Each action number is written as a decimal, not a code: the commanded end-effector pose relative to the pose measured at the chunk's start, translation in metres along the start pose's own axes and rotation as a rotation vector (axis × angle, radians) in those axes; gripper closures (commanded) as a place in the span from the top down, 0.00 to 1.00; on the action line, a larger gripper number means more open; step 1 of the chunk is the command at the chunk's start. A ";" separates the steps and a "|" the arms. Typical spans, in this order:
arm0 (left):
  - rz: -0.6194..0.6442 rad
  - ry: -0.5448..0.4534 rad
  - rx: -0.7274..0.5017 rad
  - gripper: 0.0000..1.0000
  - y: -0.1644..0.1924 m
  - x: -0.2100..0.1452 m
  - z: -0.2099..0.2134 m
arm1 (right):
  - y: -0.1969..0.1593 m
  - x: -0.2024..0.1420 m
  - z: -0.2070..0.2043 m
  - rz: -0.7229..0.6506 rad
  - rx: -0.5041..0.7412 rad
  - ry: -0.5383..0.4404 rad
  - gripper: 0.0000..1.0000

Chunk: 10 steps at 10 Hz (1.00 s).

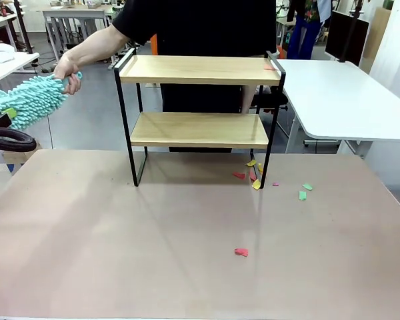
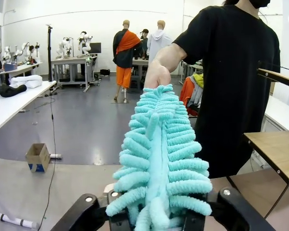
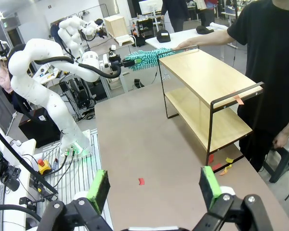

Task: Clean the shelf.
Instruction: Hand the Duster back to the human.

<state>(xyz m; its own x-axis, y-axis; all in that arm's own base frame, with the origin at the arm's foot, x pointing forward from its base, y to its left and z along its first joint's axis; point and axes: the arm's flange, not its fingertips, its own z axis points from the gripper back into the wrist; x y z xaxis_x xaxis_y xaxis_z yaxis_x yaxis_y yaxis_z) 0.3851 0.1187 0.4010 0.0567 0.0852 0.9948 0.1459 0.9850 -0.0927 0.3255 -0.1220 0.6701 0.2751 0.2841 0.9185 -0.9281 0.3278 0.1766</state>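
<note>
Front view
Nearest scrap: one red paper scrap (image 1: pixel 241 252) lies alone on the brown table (image 1: pixel 120 233), toward 5 o'clock of the picture.
Shelf: the shelf (image 1: pixel 199 70) stands upright on the table's far half, at 12 o'clock from that scrap.
Shelf contents: a small red bit (image 1: pixel 270 67) sits at the 3 o'clock end of the top board.
Litter: red and yellow scraps (image 1: pixel 253 175) cluster on the table round the shelf's right foot, and two green ones (image 1: pixel 303 195) lie a little farther toward 3 o'clock.
Duster: a person's hand (image 1: pixel 67 67) holds the handle of a turquoise duster (image 1: pixel 27 100) at 9 o'clock, off the table's left edge and apart from the shelf.

Left wrist view
Left gripper: the left gripper (image 2: pixel 156 211) has its fingers spread wide, released, with the duster's fluffy head lying between them.
Hand: the person's hand grips the far end at 12 o'clock.
Shelf: its wooden boards show at 3 o'clock.
Box: a cardboard box (image 2: pixel 37 156) rests on the floor at 9 o'clock; its contents cannot be made out.

Right wrist view
Right gripper: the right gripper (image 3: pixel 154 185) is released, green pads (image 3: pixel 98 187) well apart, nothing between them.
Shelf: it stands at 1 o'clock, scraps by its near foot.
Far side: the duster's fluffy head shows behind the top rail's far corner at 12 o'clock.
</note>
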 end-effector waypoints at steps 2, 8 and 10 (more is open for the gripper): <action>0.065 -0.034 0.022 1.00 0.020 0.035 0.029 | 0.000 0.002 0.002 0.018 0.004 0.003 1.00; 0.391 -0.212 -0.117 1.00 0.101 0.130 0.123 | 0.000 0.002 0.002 0.018 0.004 0.003 1.00; 0.433 -0.258 -0.092 1.00 0.124 0.130 0.147 | 0.000 0.002 0.002 0.018 0.004 0.003 1.00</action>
<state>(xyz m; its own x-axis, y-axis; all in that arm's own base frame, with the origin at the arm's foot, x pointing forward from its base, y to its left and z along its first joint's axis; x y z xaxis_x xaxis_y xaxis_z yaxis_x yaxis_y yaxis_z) 0.2672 0.2640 0.5310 -0.1155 0.5114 0.8515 0.2398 0.8463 -0.4757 0.3256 -0.1217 0.6708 0.2743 0.2857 0.9182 -0.9284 0.3277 0.1754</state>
